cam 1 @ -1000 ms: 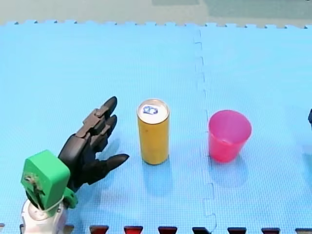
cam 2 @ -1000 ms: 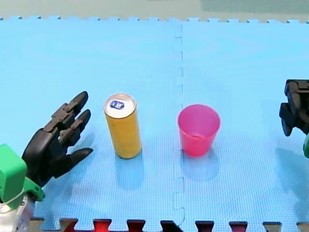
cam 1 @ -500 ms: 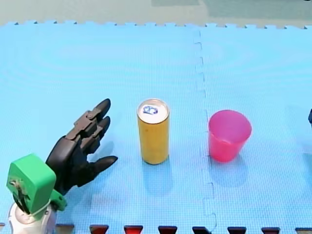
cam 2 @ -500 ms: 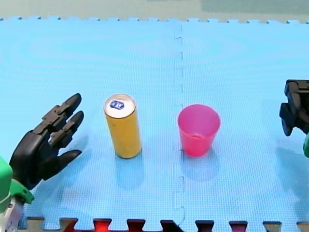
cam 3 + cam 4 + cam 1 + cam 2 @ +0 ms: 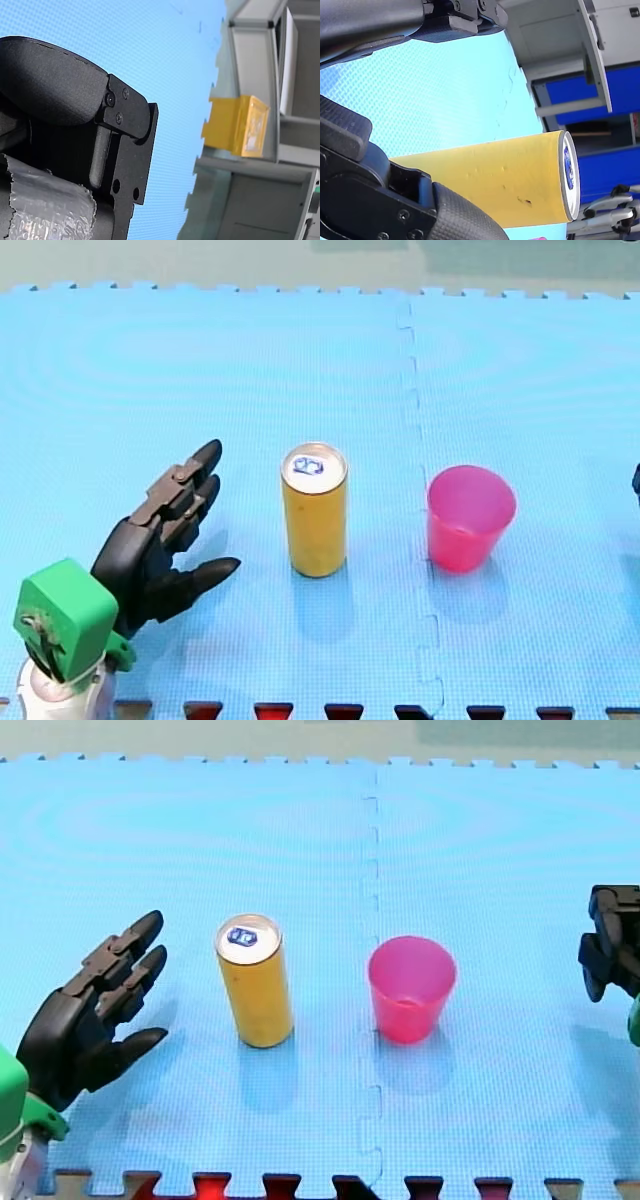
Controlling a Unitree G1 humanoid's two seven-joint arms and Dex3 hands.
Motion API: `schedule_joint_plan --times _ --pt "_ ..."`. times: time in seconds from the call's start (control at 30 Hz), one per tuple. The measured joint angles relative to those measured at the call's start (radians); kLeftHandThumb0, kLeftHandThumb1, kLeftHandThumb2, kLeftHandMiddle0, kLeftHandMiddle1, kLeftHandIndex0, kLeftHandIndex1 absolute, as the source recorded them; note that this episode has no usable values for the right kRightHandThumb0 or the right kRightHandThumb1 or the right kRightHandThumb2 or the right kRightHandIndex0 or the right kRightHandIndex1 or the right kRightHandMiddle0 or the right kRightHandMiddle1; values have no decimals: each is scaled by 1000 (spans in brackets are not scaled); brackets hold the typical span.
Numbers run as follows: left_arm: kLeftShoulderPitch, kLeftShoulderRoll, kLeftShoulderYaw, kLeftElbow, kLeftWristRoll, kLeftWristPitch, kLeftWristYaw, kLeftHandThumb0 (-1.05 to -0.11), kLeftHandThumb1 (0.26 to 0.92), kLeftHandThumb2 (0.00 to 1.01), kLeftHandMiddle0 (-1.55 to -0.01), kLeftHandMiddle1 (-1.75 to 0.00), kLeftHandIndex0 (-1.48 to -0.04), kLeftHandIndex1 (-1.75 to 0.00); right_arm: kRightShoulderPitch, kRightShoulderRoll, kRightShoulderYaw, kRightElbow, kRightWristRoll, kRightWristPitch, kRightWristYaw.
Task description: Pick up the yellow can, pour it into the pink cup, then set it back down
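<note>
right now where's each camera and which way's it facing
First head view: head, facing down: yellow can, pink cup, left hand.
Second head view: same scene, slightly aside; right hand too.
First wrist view: a wrist, facing across the mat; hand casing.
Second wrist view: a wrist, past black fingers toward the can, shared with head views.

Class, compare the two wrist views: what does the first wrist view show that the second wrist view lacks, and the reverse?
First wrist view: a yellow box by a grey metal frame, beyond the blue mat. Second wrist view: the yellow can, with blue panels behind it. Both: that mat and black hand parts close up.
</note>
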Motion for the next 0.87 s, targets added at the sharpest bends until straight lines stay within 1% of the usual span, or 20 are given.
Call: schedule_joint_plan --times 0.33,0.87 --pt "-1 0 -1 3 6 -9 8 -1048 840 10 -198 -20 -214 -9 -1 0 0 0 -1 0 2" --pt "-14 -1 -4 22 13 -19 17 -1048 856 10 -205 -17 -218 -6 -10 -5 -5 2 -1 0 9"
